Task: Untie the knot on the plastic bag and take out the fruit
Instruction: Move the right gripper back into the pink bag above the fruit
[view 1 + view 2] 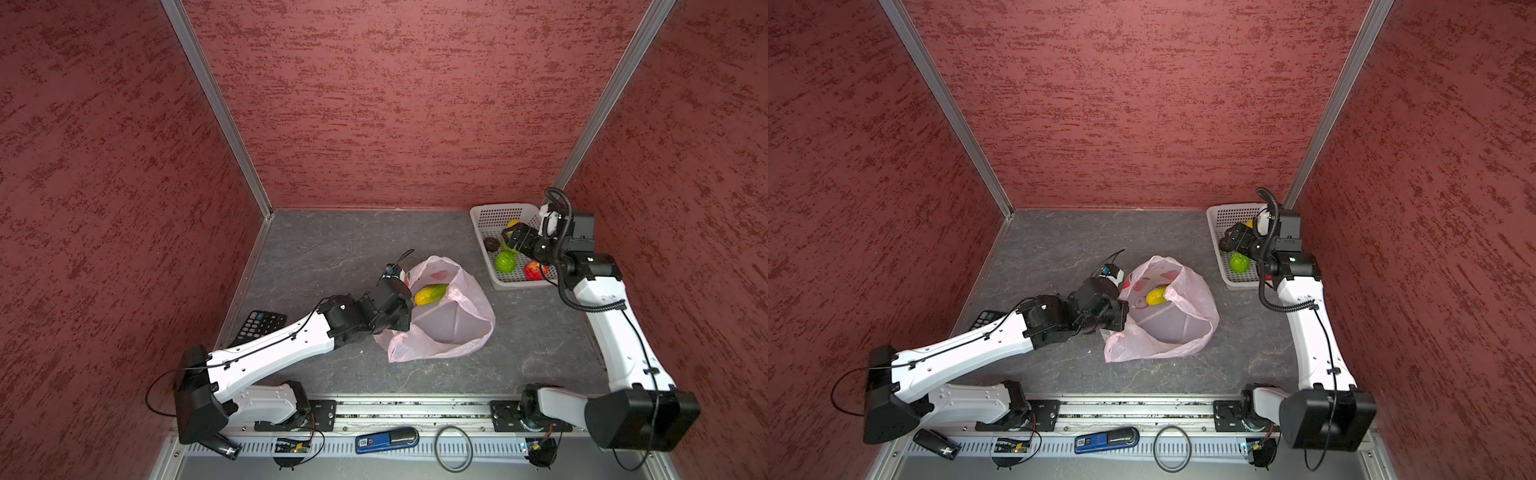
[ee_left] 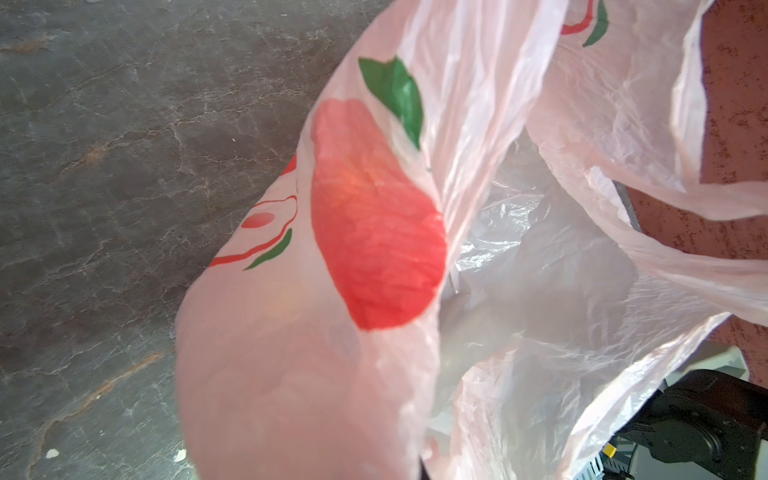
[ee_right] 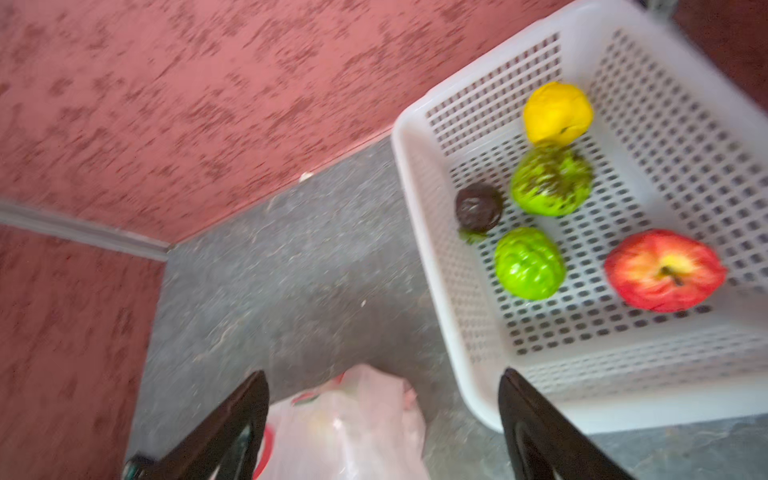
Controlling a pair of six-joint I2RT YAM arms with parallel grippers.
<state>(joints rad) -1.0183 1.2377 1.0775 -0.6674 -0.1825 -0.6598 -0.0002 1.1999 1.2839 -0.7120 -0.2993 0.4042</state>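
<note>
Plastic bag (image 1: 449,328) sits at the centre of both top views, mouth gaping. We see no knot; handle straps (image 2: 706,266) hang loose, so we judge the untying done.

Left gripper (image 1: 407,309) is clamped tight, apparently on the bag's left rim; its fingertips are hidden. Right gripper (image 3: 384,374) is spread wide and empty over the white basket (image 3: 623,374), right of centre in both top views.

Count, basket:
- one yellow fruit (image 3: 557,112)
- two bumpy green fruits (image 3: 550,183) (image 3: 530,264)
- one dark brown fruit (image 3: 478,208)
- one red apple (image 3: 665,270)

Count, bag: one elongated yellow-green fruit (image 1: 430,294). Six fruit seen; we judge one left to remove.
</note>
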